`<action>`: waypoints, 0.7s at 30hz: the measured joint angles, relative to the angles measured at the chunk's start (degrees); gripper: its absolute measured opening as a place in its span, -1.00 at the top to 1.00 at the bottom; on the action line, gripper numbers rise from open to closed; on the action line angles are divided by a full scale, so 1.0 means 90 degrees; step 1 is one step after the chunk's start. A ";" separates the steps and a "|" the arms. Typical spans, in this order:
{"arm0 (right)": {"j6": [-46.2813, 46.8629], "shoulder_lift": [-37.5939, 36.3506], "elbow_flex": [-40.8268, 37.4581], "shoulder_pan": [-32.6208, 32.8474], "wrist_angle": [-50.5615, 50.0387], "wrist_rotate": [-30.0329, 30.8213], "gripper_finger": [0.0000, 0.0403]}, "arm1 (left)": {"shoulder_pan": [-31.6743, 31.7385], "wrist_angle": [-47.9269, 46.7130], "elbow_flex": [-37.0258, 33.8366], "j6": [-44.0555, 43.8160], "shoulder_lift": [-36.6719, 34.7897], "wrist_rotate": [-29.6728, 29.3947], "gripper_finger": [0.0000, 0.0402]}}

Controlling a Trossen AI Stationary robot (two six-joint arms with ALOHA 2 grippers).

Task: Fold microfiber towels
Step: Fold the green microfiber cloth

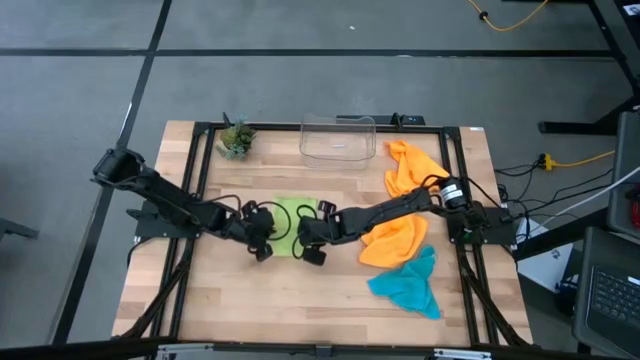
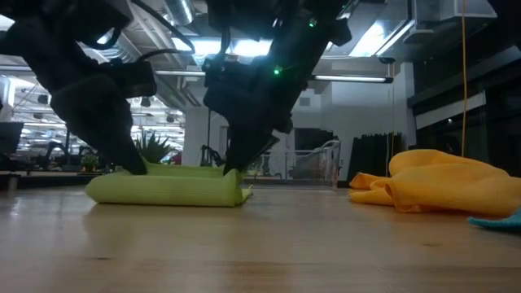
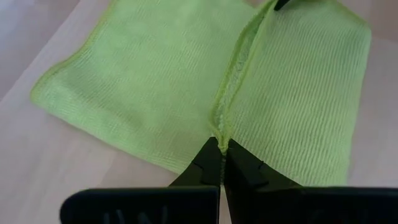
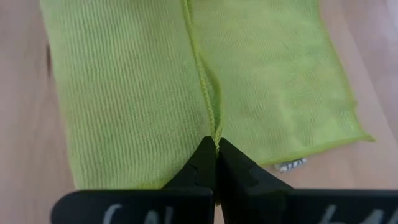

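The lime green towel (image 1: 285, 218) lies mid-table, folded over on itself; its hemmed free edge runs across its top between my two grippers. My left gripper (image 1: 264, 240) is shut on that edge at the towel's left end, and my right gripper (image 1: 310, 240) is shut on it at the right end. In the low view the towel (image 2: 167, 189) lies folded on the wood under both grippers. Two orange towels (image 1: 410, 165) (image 1: 395, 238) and the teal towel (image 1: 408, 285) lie crumpled at the right. My left gripper pinches the hemmed edge (image 3: 222, 138) of the green towel's upper layer at its end, between its two fingertips (image 3: 208, 163). The fingers slant down from the table's left and lie along the edge. The towel rests on the table. My right gripper pinches the same hemmed edge (image 4: 216, 134) at its other end, between its two fingertips (image 4: 204, 160). The fingers slant down from the table's right and lie along the edge. The towel lies folded on the table, its held edge raised off the wood.
A clear plastic bin (image 1: 338, 138) stands at the far edge, and a small potted plant (image 1: 236, 140) to its left. The orange towels show at the right in the low view (image 2: 440, 183). Bare wood lies in front of the green towel toward the near edge.
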 joint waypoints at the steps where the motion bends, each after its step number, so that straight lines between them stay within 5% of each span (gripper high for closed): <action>1: -0.0010 0.0000 0.0000 -0.0012 0.0000 -0.0002 0.99 | 0.0023 0.0000 0.0000 0.0028 0.0000 0.0000 1.00; 11: -0.0006 0.0000 0.0000 -0.0023 -0.0002 -0.0040 0.96 | 0.0218 0.0013 0.0000 0.0335 -0.0002 0.0033 1.00; 21: 0.0019 0.0000 0.0000 -0.0093 -0.0001 0.0032 0.45 | 0.0416 0.0010 -0.0002 0.0582 -0.0002 0.0036 0.78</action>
